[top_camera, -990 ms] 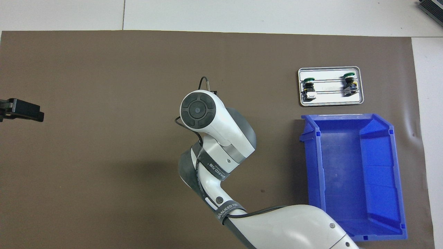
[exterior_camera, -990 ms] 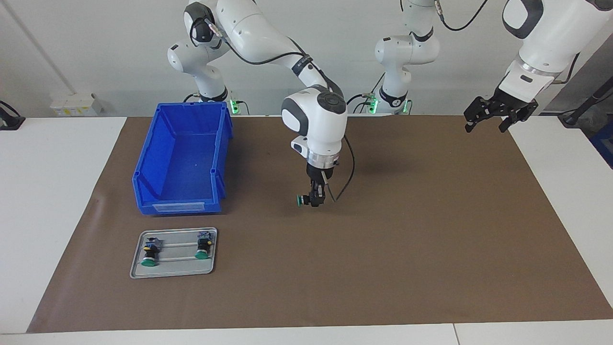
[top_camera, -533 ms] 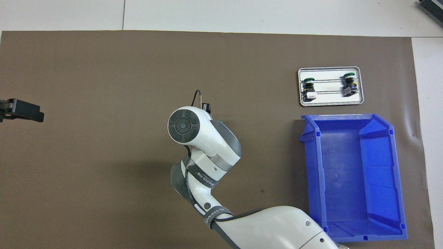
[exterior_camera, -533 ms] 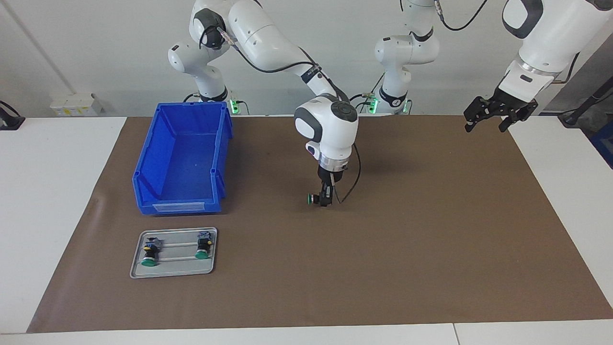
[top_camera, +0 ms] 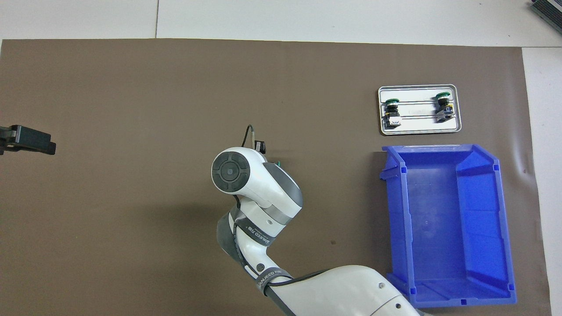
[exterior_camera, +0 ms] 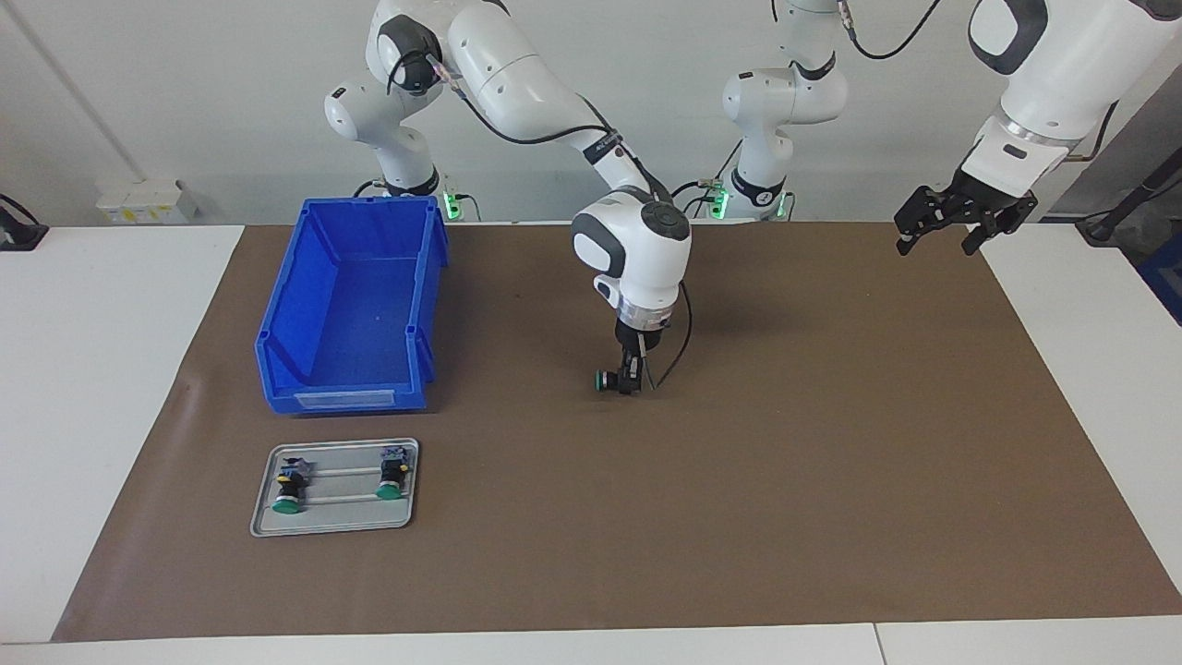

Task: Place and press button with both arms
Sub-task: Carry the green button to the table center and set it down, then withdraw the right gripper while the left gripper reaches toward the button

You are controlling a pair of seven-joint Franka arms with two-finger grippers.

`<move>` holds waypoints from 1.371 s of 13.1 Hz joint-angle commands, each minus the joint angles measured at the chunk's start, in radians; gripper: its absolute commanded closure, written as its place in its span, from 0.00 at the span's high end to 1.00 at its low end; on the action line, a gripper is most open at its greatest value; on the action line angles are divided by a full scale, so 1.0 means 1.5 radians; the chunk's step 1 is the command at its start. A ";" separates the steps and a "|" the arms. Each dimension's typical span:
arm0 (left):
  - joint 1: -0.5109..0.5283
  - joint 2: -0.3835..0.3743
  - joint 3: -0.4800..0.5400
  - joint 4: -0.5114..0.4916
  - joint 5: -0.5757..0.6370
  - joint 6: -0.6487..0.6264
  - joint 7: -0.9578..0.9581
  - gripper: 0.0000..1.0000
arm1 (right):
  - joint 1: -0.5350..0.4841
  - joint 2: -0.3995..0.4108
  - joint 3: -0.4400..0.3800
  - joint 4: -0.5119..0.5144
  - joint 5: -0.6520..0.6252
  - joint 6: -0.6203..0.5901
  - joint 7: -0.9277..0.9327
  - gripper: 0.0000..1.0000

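Note:
My right gripper (exterior_camera: 631, 385) hangs low over the middle of the brown mat (exterior_camera: 831, 443), shut on a button (exterior_camera: 607, 380). The button lies sideways, its green cap pointing toward the right arm's end of the table. Whether it touches the mat I cannot tell. In the overhead view the white wrist covers that gripper, and only a sliver of the button (top_camera: 278, 165) shows. My left gripper (exterior_camera: 956, 224) waits, raised and open, over the mat's edge at the left arm's end, and its tip (top_camera: 27, 140) enters the overhead view from the side.
A blue bin (exterior_camera: 343, 399) stands toward the right arm's end of the table. Farther from the robots lies a metal tray (exterior_camera: 337, 519) with two more green-capped buttons (exterior_camera: 288, 494) (exterior_camera: 391, 482) on it.
The right gripper has carried the button toward the left arm's end, a little nearer to the robots, and has slowed. The left arm has not moved.

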 commanded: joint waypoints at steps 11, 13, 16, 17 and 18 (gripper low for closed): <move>0.005 -0.024 -0.004 -0.026 0.011 -0.005 0.002 1.00 | -0.085 -0.213 0.001 -0.038 -0.027 -0.053 -0.293 1.00; -0.002 -0.026 -0.005 -0.026 0.011 -0.008 0.003 1.00 | -0.114 -0.240 0.001 -0.038 -0.027 -0.083 -0.410 1.00; -0.006 -0.025 -0.012 -0.026 0.011 -0.008 0.005 1.00 | -0.186 -0.284 0.001 -0.040 0.021 -0.109 -0.586 1.00; -0.006 -0.026 -0.014 -0.025 0.010 -0.011 0.007 1.00 | -0.216 -0.298 0.001 -0.042 0.039 -0.123 -0.652 1.00; -0.011 -0.028 -0.028 -0.024 0.010 -0.014 0.008 1.00 | -0.241 -0.308 0.001 -0.041 0.046 -0.144 -0.728 1.00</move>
